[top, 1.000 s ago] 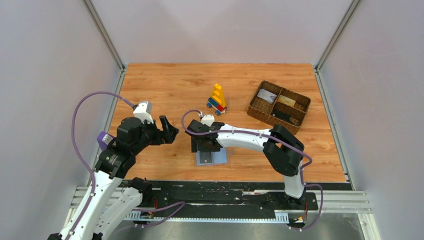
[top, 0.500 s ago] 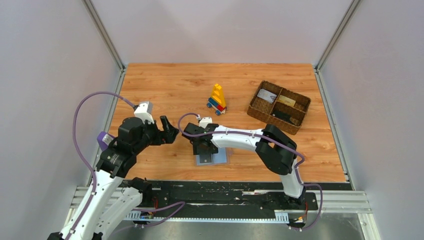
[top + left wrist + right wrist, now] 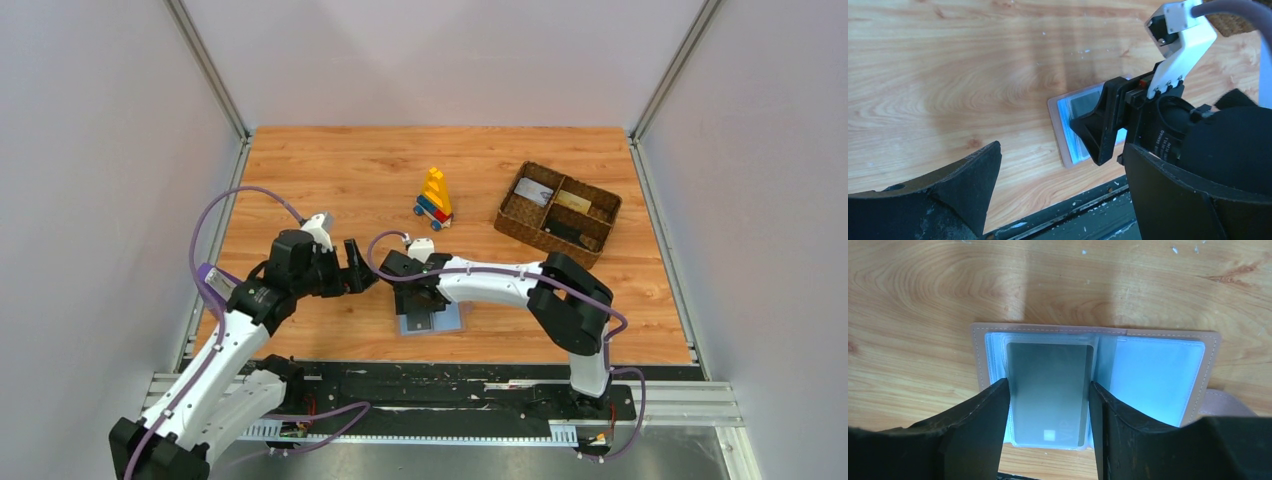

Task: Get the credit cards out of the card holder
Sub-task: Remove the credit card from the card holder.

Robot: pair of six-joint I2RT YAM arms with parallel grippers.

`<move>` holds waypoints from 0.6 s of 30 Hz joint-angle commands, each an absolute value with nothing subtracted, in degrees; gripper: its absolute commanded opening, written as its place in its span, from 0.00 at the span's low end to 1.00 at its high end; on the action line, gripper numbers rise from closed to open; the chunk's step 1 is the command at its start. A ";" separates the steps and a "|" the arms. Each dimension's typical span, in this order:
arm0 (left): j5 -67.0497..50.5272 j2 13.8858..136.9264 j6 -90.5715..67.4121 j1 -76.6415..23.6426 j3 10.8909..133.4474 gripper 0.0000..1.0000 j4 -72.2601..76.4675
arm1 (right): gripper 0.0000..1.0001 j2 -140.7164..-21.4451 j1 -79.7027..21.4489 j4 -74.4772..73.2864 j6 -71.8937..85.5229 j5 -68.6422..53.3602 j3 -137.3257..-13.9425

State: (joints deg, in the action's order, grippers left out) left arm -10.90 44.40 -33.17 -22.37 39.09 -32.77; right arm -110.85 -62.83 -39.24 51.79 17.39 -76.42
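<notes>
The card holder [image 3: 432,322] lies open on the table near the front edge, light-blue sleeves inside a pinkish border [image 3: 1158,375]. A grey card [image 3: 1048,365] sits in its left sleeve. My right gripper [image 3: 1049,383] is partly closed just above the holder, one finger on each side of that card; from above it covers the holder's far part [image 3: 415,298]. My left gripper [image 3: 358,270] is open and empty, just left of the right gripper. In the left wrist view the holder [image 3: 1073,107] shows past the open left gripper [image 3: 1063,147]. Three more cards lie in the basket.
A brown woven basket [image 3: 600,230] at the back right holds a greyish-white card [image 3: 533,192], a tan-gold card [image 3: 572,201] and a black card [image 3: 565,232]. A stack of coloured toy bricks [image 3: 434,197] stands at mid-table. The black front rail [image 3: 1083,207] runs close below the holder.
My left arm has swung right and brought its open gripper close to the right gripper. The right gripper and the card holder have shifted slightly right.
</notes>
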 commanded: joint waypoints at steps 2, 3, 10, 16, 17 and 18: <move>-16.46 46.41 -36.36 -22.32 36.28 0.97 -25.52 | 0.49 -106.19 -63.02 -34.49 49.84 16.23 -73.51; -17.02 46.85 -36.58 -22.32 35.74 0.96 -24.64 | 0.50 -105.83 -62.94 -34.10 49.70 15.95 -73.03; -18.79 49.88 -38.09 -22.35 33.78 0.89 -21.49 | 0.55 -103.01 -62.10 -29.03 48.63 12.54 -68.92; -21.91 52.17 -39.56 -22.32 31.78 0.82 -17.08 | 0.51 -100.41 -61.04 -25.82 48.09 11.67 -65.48; -22.12 52.57 -39.64 -22.32 31.32 0.82 -16.20 | 0.49 -99.99 -60.76 -25.42 48.22 11.39 -64.96; -22.43 52.83 -39.79 -22.32 31.17 0.81 -15.92 | 0.49 -99.49 -60.46 -24.89 48.36 11.10 -64.40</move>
State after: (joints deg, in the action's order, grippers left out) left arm -19.70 52.07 -38.37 -22.37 32.16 -21.06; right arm -103.61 -61.71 -29.54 48.88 12.21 -66.11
